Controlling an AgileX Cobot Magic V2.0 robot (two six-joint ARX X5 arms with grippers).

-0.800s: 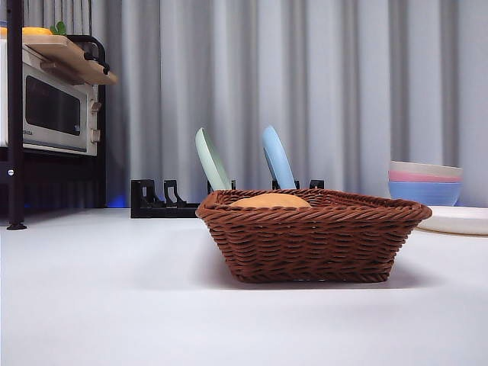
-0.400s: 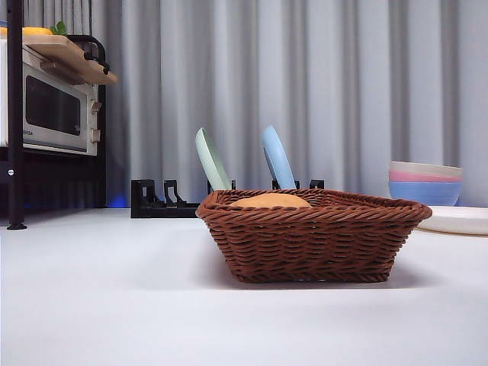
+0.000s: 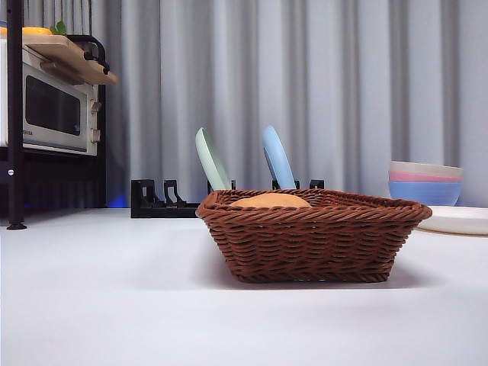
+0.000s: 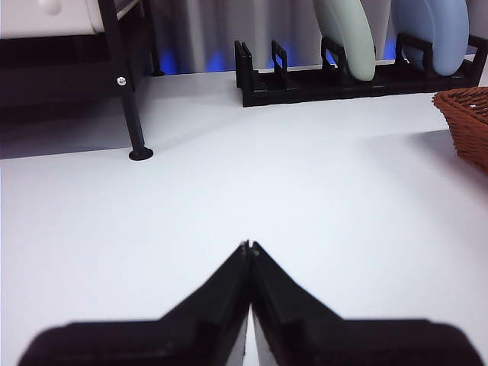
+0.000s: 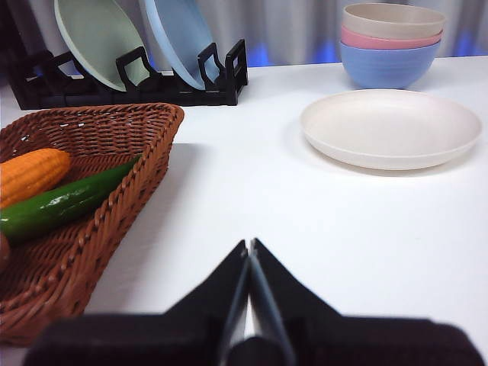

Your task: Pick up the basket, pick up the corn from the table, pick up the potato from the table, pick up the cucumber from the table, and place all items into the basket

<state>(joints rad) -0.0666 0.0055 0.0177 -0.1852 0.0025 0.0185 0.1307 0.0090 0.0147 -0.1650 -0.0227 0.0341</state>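
Both grippers, left gripper [image 4: 249,245] and right gripper [image 5: 249,244], closed tight, empty. Basket [image 5: 91,191] beside right gripper holds corn [image 5: 30,174], cucumber [image 5: 61,200]. Wicker looks stiff, light; grab the braided rim.

The setting was a mock kitchen: a white microwave oven [image 3: 52,114] on a black shelf, a black plate rack [image 3: 164,200], stacked pastel bowls [image 3: 425,182], grey curtains [image 3: 320,84].

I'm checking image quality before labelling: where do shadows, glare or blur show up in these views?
Front view: soft, even light, a faint shadow under the basket on the table. Right wrist view: glare streaks on the glossy cucumber; the right claw is blurred near the lens. Left wrist view: blue glow behind the plate rack.
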